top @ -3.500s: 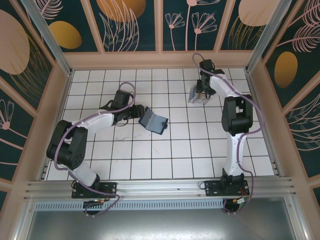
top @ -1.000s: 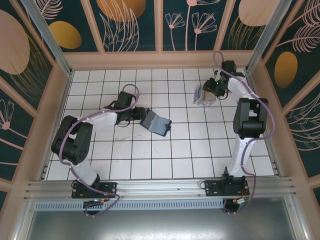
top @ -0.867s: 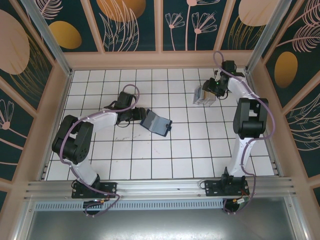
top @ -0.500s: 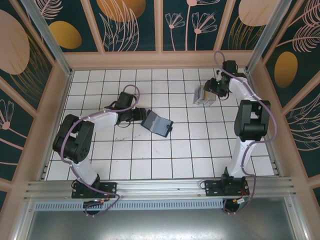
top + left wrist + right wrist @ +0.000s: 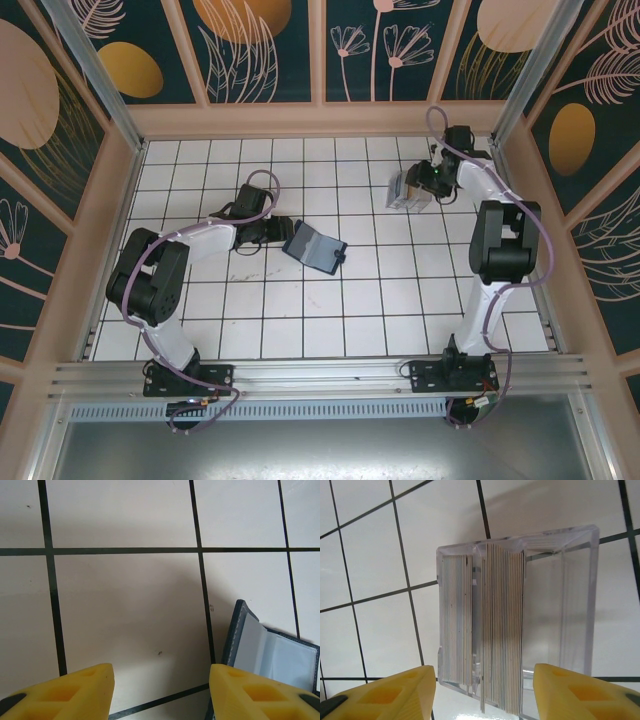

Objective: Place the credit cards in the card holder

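Top external: the white tiled table (image 5: 300, 320) is walled on three sides, with its near half bare. The open card holder (image 5: 315, 248) lies near centre, just beside the left gripper (image 5: 272, 230), and the clear plastic tray (image 5: 408, 190) sits far right, just beside the right gripper (image 5: 432, 180). Left wrist: the yellow fingers (image 5: 75, 690) are spread wide with only bare tile between them, gripping nothing, and the card holder's blue-grey inside shows by the other finger; contact cannot be told. Right wrist: the jaws are likewise wide apart and empty, and the credit cards (image 5: 495, 630) stand on edge in two packs inside the tray, just ahead of the fingertips.
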